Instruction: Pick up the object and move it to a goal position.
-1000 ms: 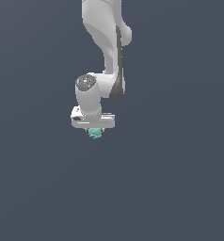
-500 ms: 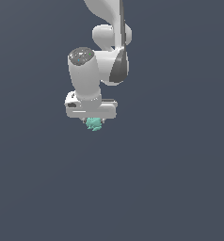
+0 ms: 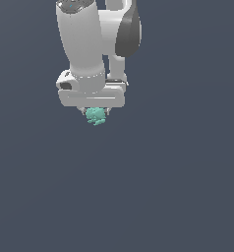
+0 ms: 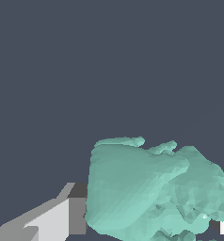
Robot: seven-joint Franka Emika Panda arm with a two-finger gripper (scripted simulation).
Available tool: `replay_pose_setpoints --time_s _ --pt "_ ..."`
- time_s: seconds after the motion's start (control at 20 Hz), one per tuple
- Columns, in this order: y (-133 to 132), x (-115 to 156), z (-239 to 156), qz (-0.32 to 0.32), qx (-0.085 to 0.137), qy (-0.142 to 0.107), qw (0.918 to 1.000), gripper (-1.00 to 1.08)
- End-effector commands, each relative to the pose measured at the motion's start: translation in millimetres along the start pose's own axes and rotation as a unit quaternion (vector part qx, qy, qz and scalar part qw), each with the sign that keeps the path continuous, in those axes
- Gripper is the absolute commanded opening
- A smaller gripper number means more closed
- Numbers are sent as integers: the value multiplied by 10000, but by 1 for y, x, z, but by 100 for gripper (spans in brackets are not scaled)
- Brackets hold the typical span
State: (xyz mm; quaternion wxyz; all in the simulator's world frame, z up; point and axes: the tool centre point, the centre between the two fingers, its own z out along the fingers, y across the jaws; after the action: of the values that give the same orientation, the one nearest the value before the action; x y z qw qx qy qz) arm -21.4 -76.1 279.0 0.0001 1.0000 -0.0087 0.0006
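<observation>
The lower right of the wrist view fills with the teal-green bumpy object [image 4: 154,190], showing its lumps and facets up close and a pale finger [image 4: 52,221] pressed at one side; the far finger is mostly cut off. The exterior view instead shows the lower part of the white arm [image 3: 84,44] with the gripper [image 3: 95,112] clamped on the object [image 3: 96,116], which hangs just under the hand. Around it is only flat dark grey background [image 3: 188,187]. The fingertips show at either side of the blob.

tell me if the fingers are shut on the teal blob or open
Shut on it. In the exterior view the teal blob hangs directly under the gripper, and the wrist view shows it filling the space between the fingers.
</observation>
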Motion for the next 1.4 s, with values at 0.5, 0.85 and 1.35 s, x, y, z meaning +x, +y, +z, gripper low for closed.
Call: replay_pose_setpoints --time_s 0.5,0.85,1.35 --pt "-7 22 -114 0 0 -5 10000 -100" --pt "-9 30 -146 0 0 -5 10000 -100" --pt "-9 34 -158 0 0 -5 10000 -100"
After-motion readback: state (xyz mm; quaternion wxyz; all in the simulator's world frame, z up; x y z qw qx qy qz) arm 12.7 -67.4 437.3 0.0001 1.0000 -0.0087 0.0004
